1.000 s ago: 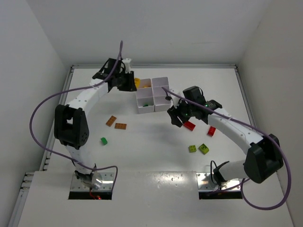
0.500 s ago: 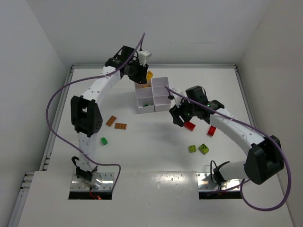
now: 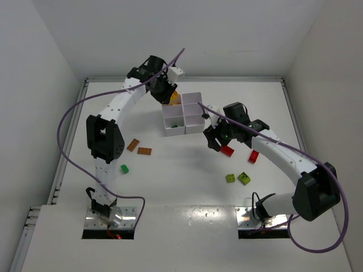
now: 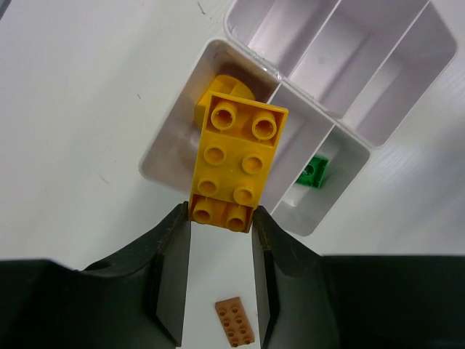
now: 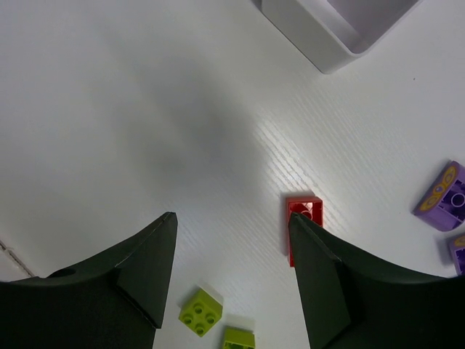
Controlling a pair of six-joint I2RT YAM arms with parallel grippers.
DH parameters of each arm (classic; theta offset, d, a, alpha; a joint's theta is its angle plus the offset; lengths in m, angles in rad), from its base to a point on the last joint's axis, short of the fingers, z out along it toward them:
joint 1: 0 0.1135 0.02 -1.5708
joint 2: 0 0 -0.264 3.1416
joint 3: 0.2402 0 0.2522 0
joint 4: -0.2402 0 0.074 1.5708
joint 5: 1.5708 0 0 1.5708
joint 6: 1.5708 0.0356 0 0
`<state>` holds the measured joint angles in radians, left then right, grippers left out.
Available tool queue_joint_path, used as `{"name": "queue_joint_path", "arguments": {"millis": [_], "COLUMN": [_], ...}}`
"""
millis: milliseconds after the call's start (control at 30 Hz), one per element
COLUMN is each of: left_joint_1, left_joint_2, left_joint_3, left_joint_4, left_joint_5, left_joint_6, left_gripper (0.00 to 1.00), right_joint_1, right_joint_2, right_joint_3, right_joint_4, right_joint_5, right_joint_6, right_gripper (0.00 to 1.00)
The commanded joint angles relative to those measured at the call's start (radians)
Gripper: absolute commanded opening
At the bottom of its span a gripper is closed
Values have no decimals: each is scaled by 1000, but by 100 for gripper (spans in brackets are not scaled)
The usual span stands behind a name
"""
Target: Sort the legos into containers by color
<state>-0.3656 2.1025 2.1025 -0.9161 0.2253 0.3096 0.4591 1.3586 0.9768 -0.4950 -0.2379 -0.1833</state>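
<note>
My left gripper (image 4: 221, 218) is clenched on the near end of a yellow two-by-four brick (image 4: 236, 163). The brick's long axis runs straight out from the fingers, away from the wrist. It hangs over the far-left compartment of the white tray (image 4: 174, 131), where another yellow piece already lies directly beneath it. The clamped end looks close to that compartment's near wall, so I'd nudge slightly farther in before letting go. A green brick (image 4: 314, 172) sits in a nearer compartment. My right gripper (image 5: 231, 218) hovers over the table with its jaws apart and empty, a red brick (image 5: 305, 218) just beside one finger.
</note>
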Motion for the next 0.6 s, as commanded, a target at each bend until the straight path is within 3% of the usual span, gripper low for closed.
{"name": "queue_joint_path", "arguments": {"millis": [0, 567], "left_joint_1": [-7, -7], "left_joint_2": [11, 96], "left_joint_3": [2, 59], "left_joint_4": [-23, 16], "left_joint_5": [-32, -118], "left_joint_6": [39, -1], "left_gripper": [12, 18], "right_joint_1": [-7, -7], "right_joint_2": [10, 47], "right_joint_3": [48, 76], "right_joint_4": [33, 42], "right_joint_5": [-12, -31], "right_joint_6": [5, 15], "right_gripper": [63, 64]}}
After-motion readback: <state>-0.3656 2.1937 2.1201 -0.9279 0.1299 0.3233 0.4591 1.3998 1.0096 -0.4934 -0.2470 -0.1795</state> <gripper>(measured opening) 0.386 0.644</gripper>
